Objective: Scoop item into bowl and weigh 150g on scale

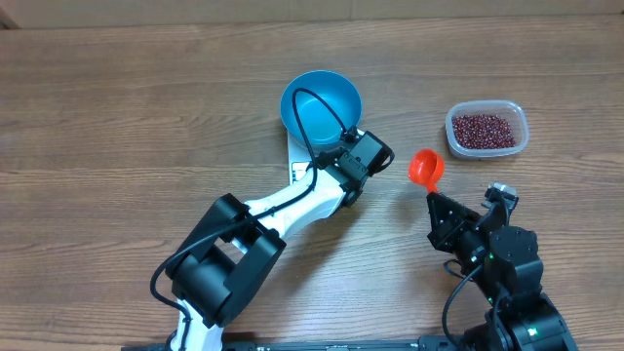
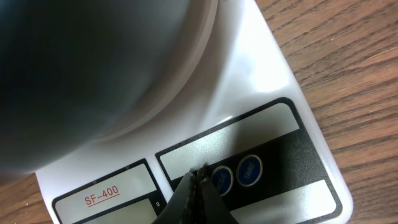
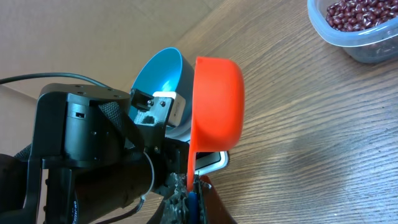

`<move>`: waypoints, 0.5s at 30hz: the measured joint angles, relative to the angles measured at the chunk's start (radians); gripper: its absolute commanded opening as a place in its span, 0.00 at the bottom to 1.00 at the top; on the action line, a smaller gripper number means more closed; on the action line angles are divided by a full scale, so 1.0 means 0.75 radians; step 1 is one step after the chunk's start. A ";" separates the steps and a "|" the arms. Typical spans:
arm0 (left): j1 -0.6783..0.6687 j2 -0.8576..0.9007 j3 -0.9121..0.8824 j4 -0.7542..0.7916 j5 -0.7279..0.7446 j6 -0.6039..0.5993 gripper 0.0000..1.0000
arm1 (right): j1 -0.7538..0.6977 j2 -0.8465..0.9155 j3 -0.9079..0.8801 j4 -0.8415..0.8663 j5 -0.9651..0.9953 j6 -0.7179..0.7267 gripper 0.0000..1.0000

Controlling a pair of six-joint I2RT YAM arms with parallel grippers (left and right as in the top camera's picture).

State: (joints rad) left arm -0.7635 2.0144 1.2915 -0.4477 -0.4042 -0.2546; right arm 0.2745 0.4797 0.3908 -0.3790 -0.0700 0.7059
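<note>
The beans (image 1: 483, 129) lie in a clear tub (image 1: 524, 122) at the far right of the wooden surface (image 1: 117, 146). Well apart from it, the blue bowl (image 1: 322, 102) sits on the white scale (image 1: 294, 154). The left pincer (image 2: 199, 180) is closed tight on nothing, its tip at the scale's round blue buttons (image 2: 249, 169); whether it touches them I cannot tell. The right pincer (image 3: 191, 193) is clamped on the handle of an orange scoop (image 1: 426, 168), held between bowl and tub.
</note>
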 measured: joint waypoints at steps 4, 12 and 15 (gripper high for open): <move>0.000 0.000 -0.001 0.000 0.000 0.000 0.04 | 0.000 -0.001 0.000 -0.005 0.000 -0.001 0.04; 0.000 -0.007 -0.032 0.047 -0.006 -0.011 0.04 | 0.000 -0.001 0.000 -0.009 0.000 0.000 0.04; 0.000 -0.013 -0.047 0.066 -0.007 -0.011 0.04 | 0.000 0.000 0.000 -0.010 0.001 -0.001 0.04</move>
State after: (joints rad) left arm -0.7635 2.0045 1.2560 -0.3981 -0.4091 -0.2630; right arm 0.2745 0.4797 0.3908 -0.3862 -0.0696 0.7055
